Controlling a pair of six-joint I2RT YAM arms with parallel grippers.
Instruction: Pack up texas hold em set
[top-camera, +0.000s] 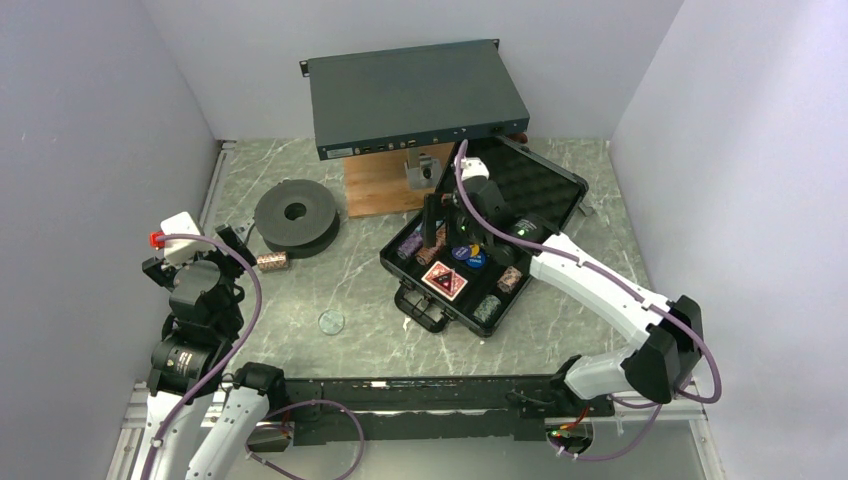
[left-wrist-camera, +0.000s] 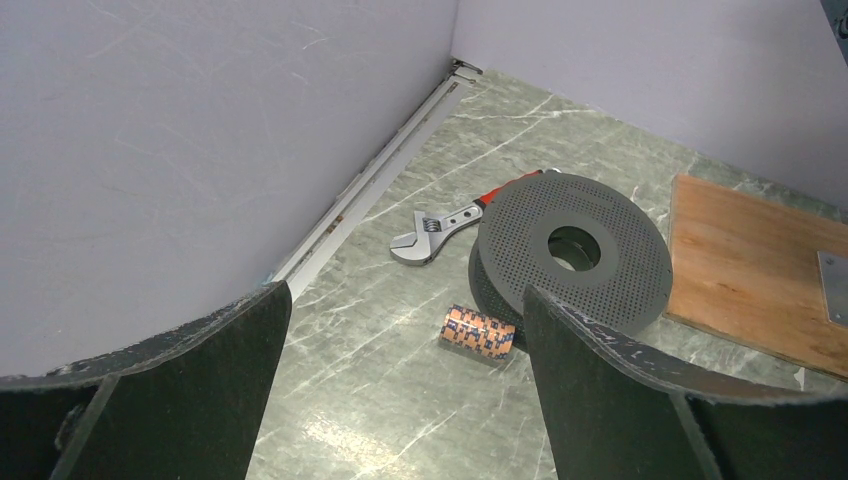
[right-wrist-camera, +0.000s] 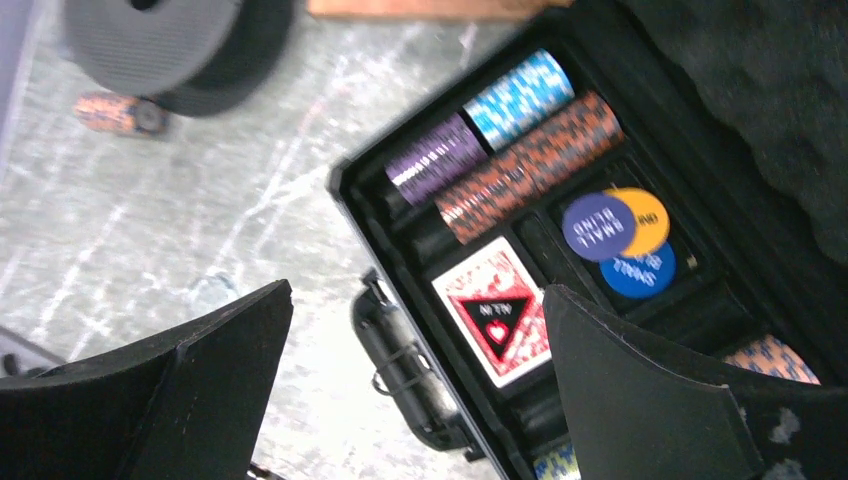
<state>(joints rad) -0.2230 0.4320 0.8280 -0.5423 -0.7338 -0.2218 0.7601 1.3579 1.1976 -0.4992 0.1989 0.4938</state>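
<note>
1. Left gripper (left-wrist-camera: 400, 345) — jaws wide apart, empty — faces a stray chip roll (left-wrist-camera: 479, 332), seemingly lined up to fetch it.
2. The roll lies just beside a dark spool (left-wrist-camera: 570, 245), at its 7 o'clock.
3. Right gripper (right-wrist-camera: 417, 292) hovers, jaws apart and empty, over the open case (top-camera: 540, 185) at the spool's 3 o'clock; chips (right-wrist-camera: 520, 150), buttons (right-wrist-camera: 620, 235) and cards (right-wrist-camera: 497, 320) sit inside.

White links, black joints (green LED on right arm (top-camera: 600, 285)); purple cables (top-camera: 252, 290); scuffed black jaws.

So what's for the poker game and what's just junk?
Poker set: black hard case, chip rolls inside, loose orange chip roll, red card deck, blue and yellow round buttons.
Lying about: grey flat metal box, dark round spool, silver wrench, wooden board.
</note>
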